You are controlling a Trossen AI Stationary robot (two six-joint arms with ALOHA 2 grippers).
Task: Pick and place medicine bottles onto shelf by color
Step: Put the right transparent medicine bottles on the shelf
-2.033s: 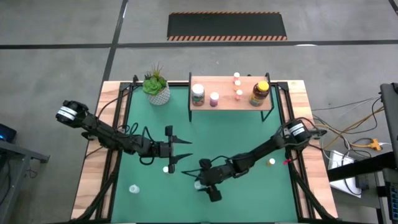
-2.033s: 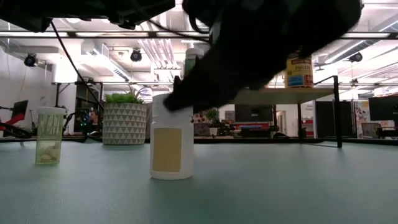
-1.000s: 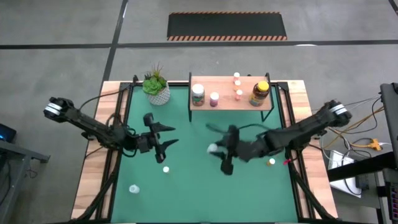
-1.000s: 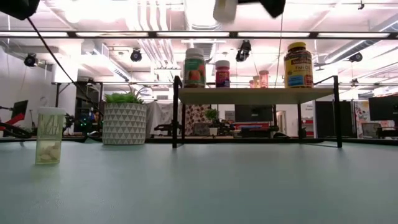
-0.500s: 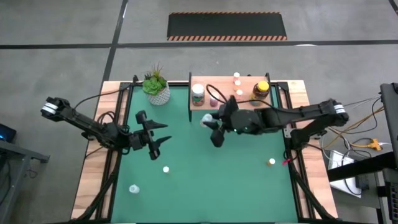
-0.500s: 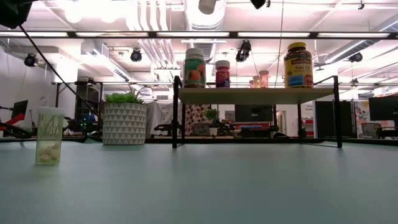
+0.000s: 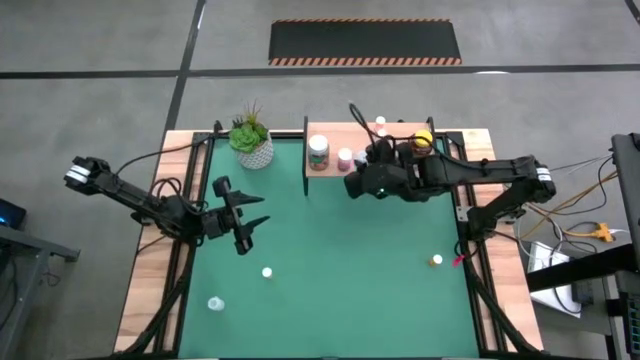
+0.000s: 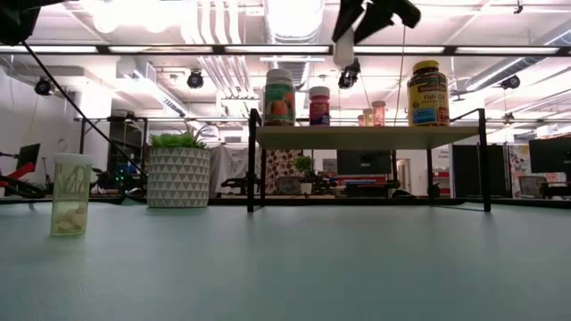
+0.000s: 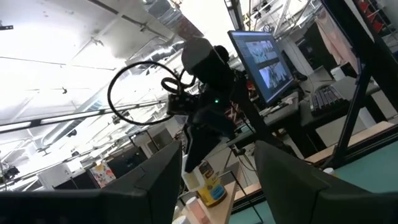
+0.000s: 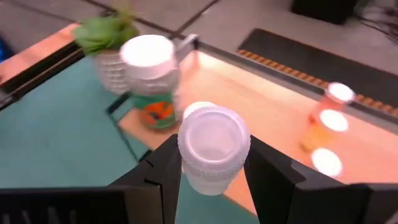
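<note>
My right gripper (image 10: 211, 186) is raised over the front edge of the shelf (image 7: 372, 165), jaws pinching a white-capped bottle (image 10: 213, 148) upright between them. In the low view that bottle (image 8: 343, 49) hangs above shelf level, clear of the top.

On the shelf: a green-labelled bottle (image 7: 318, 152) at its left end, a pink bottle (image 7: 345, 158) just beside it, small orange bottles (image 10: 326, 127) toward the back, and the amber yellow-lidded jar (image 8: 427, 93) at the right end, partly hidden under my right arm in the high view.

My left gripper (image 7: 245, 212) hovers over the left part of the green tabletop (image 7: 330, 290), well apart from the shelf, jaws spread and holding nothing.

On the tabletop: a white bottle (image 7: 266, 271) near the middle-left, a clear bottle (image 7: 214, 303) toward the front left corner, an orange bottle (image 7: 437, 261) at the right edge. A potted plant (image 7: 251, 140) stands at the back left, beside the shelf.
</note>
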